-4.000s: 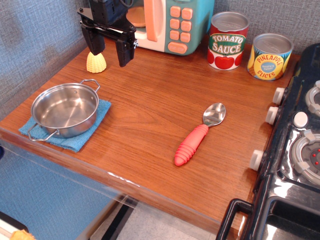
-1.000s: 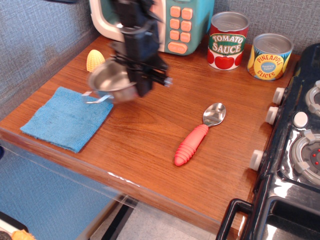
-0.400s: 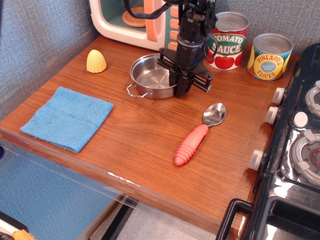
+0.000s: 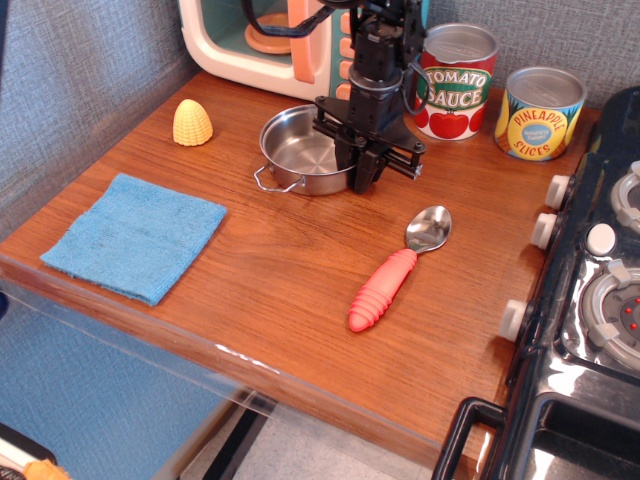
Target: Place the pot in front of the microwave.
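The shiny steel pot sits flat on the wooden counter just in front of the teal and cream microwave, whose door with the orange-pink handle is shut. One wire loop handle points to the front left. My gripper comes down over the pot's right rim, with its fingers close together and pinching that rim. The pot's far right edge is hidden behind the gripper.
A blue cloth lies at the front left and a yellow corn piece at the left. A red-handled spoon lies right of centre. Tomato sauce and pineapple cans stand at the back right, with a black toy stove on the right.
The pot has been carried off the blue cloth, across to the right, and set down in front of the microwave. Over the last half second the gripper and pot have barely moved.
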Tool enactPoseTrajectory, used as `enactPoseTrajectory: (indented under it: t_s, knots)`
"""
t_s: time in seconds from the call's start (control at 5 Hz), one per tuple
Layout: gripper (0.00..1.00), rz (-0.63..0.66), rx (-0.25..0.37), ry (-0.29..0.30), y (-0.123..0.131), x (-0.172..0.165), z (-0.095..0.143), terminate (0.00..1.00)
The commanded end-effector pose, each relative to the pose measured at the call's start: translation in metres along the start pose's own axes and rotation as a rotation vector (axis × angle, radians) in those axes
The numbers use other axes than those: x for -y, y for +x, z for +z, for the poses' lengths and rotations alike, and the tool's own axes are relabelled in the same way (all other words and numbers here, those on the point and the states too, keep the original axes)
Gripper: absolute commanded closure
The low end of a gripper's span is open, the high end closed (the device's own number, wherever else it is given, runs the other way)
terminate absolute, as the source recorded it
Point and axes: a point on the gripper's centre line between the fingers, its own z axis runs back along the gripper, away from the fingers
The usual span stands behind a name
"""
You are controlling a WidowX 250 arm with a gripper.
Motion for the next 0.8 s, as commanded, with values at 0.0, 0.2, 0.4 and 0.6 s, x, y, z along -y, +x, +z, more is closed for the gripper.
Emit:
enactPoseTrajectory:
  t_s: [0.0,0.2,0.4,0.6]
  knots:
    - [0.0,0.016,0.178,-0.127,0.016,-0.013,0.072,0.0]
    - [0.0,0.004,0.272,-0.14,-0.001,-0.02,0.109,0.0]
    - [0.0,0.013,0.239,-0.105,-0.039,-0.026,0.108,0.0]
    - [0.0,0.045,0.184,-0.085,-0.067,-0.034,0.095,0.0]
